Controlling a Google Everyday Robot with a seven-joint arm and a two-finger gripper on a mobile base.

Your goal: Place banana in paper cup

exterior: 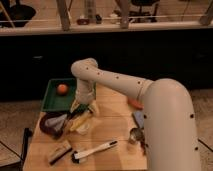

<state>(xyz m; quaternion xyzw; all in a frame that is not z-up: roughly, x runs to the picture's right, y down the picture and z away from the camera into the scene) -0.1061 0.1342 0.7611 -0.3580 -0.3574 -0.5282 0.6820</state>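
Note:
My gripper [83, 105] hangs from the white arm and points down at the front right corner of the green tray [50, 102]. Right under it a yellow, elongated banana [81, 119] lies slanted on the wooden table. The banana rests against a cream-white paper cup [86, 128], and the two overlap in this view. I cannot tell whether the banana is inside the cup or beside it. The gripper is very close to the banana's upper end, and its tip is partly hidden against these pale shapes.
An orange ball [62, 89] lies in the green tray. A dark purple object [51, 124] sits left of the cup. A white-handled brush [95, 150] and a tan block [59, 151] lie at the front. A silver metal cup [135, 134] stands beside my arm.

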